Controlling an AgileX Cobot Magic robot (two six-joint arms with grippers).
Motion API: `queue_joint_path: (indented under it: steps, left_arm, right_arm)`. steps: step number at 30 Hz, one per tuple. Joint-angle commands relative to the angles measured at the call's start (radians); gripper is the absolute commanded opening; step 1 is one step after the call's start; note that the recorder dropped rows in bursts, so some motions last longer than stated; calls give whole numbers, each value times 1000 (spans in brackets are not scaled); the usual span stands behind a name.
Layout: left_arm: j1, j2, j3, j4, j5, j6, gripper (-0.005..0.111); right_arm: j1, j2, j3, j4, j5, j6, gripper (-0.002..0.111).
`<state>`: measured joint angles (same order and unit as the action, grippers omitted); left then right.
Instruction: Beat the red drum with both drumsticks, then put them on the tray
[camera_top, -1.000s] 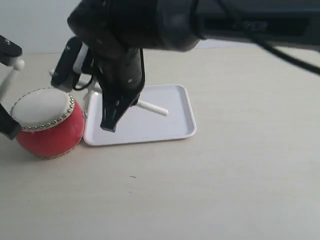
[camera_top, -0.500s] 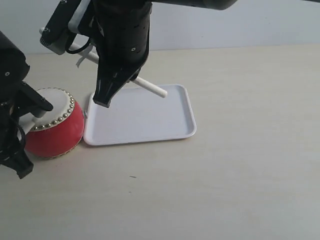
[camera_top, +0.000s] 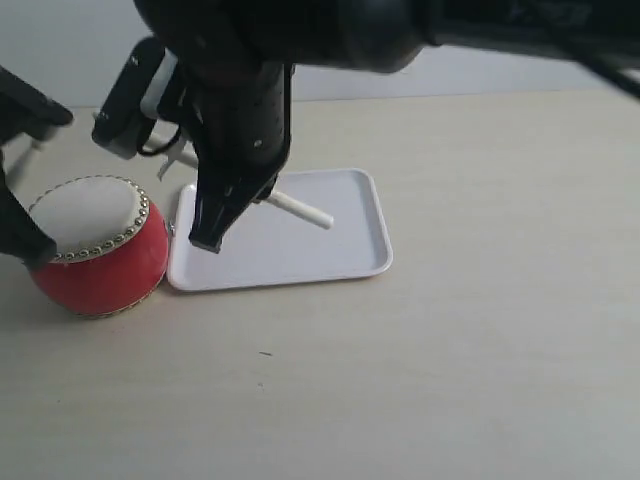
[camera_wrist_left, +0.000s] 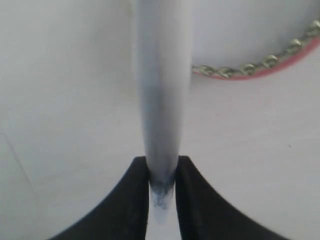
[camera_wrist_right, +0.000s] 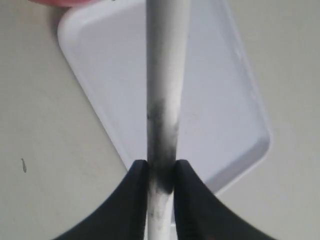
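My left claw (camera_wrist_left: 162, 172) is clenched on one stick (camera_wrist_left: 162, 90), its two black fingers pinching the shaft close to the scuffed end. From that wrist camera the stick runs out past the studded rim of the drum (camera_top: 95, 245). I can't tell whether it touches the skin. The drum stands upright on the bench (camera_top: 450, 380) at the far left of the exterior view, skin up, just beside the short edge of the tray (camera_top: 340, 255). In that view my left claw shows only as dark pieces at the frame edge, next to the drum.

My right claw (camera_wrist_right: 161, 172) is grasping the other stick (camera_wrist_right: 165, 75) the same way, with a dark smudge on the wood just beyond the fingers. That claw hangs over the drum-side end of the tray, reaching in from above. The stick's free end pokes out over the tray's middle. Whether the tip rests on the tray or floats above it, I cannot tell.
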<state>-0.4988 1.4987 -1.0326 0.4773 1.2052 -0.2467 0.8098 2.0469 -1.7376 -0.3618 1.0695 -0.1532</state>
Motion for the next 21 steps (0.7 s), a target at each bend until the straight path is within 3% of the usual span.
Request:
queue_joint_path:
  steps: [1,14,21]
  left_arm:
    - [0,-130,-5,94,16,-110,0]
    - [0,-224,-5,69,-69,-119,0]
    - [0,-224,-5,-183,-314,44,0]
  right_arm:
    - [-1,101,-4,31,-23,-40,0]
    - [-1,170,-7,42,-36,-64,0]
    - [-13,47,-7,-72,-36,2,0]
